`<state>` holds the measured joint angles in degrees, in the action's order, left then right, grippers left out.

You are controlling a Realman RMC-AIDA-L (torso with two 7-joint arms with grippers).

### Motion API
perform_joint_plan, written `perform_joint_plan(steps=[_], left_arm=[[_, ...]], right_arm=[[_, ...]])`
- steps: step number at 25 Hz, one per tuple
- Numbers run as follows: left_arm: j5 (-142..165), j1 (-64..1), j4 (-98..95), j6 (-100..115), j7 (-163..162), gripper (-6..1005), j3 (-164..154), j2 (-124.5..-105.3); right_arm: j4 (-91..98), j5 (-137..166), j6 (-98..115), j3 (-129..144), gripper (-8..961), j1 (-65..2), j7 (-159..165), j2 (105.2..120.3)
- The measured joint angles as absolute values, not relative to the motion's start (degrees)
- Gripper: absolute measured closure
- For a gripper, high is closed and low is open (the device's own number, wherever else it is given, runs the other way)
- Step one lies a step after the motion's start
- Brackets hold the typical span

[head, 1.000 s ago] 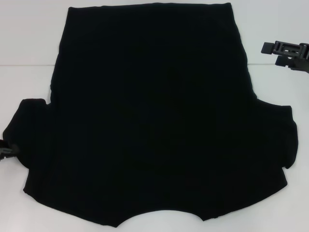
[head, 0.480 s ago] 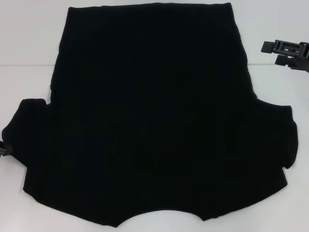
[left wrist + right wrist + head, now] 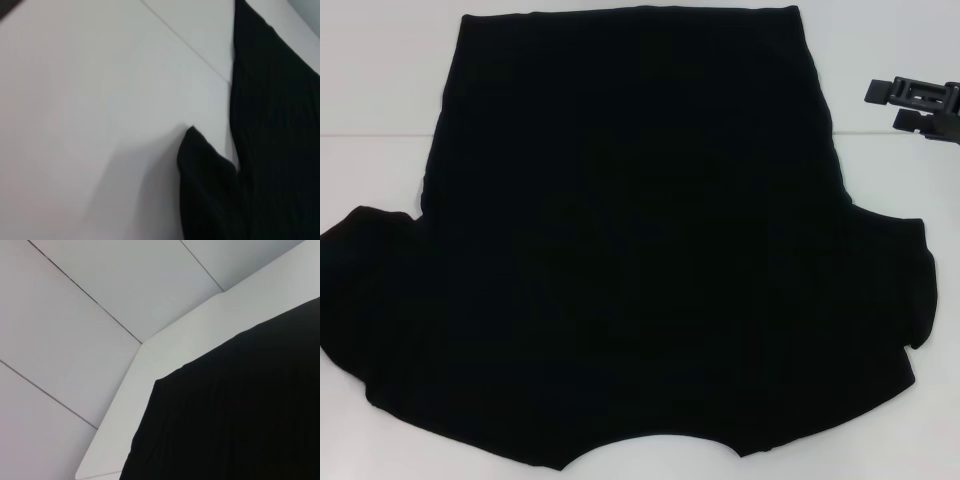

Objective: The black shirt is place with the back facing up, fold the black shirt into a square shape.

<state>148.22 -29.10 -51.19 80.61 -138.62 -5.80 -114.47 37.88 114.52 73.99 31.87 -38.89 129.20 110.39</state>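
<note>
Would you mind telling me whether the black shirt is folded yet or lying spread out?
Spread out: the black shirt lies on the table, both sleeves out to the sides, the left one lifted by the left gripper, no fold showing.

Right gripper, matte black, blocky jointed fingers

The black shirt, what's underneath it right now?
The black shirt lies spread on the white table, which shows around its edges. Whatever else might lie beneath is covered by the fabric. Nothing rests on top of it.
</note>
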Motion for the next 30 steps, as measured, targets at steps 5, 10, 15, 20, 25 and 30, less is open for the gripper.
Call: perform_joint_plan(steps=[5,10,15,20,25,30], left_arm=[[148.53,-29.08,-52.79,81.75,-138.91,999,-5.1,-113.61],[148.56,-29.77,-53.73,84.2,-139.05,998,-5.7,-113.28],[148.25,-30.35,-53.69,86.23,-139.06,998,-8.09,-113.51],[148.17,-30.27,-53.41,86.59,-139.31,997,-8.97,-113.8],[148.1,-30.31,-53.38,87.14,-139.33,997,-8.93,-113.82],[148.3,-30.87,-53.18,87.31,-139.32,997,-9.32,-113.88]], right_arm=[[37.88,114.51,74.01,31.72,57,-38.89,129.2,110.39],[37.88,114.51,74.01,31.72,58,-39.09,129.2,110.39],[37.88,114.52,73.94,31.73,60,-39.17,129.2,110.39],[37.86,114.52,73.78,31.72,61,-39.11,129.2,110.41],[37.83,114.09,74.3,31.72,62,-38.85,129.26,110.52],[36.78,113.96,74.39,31.72,63,-38.71,129.28,110.71]])
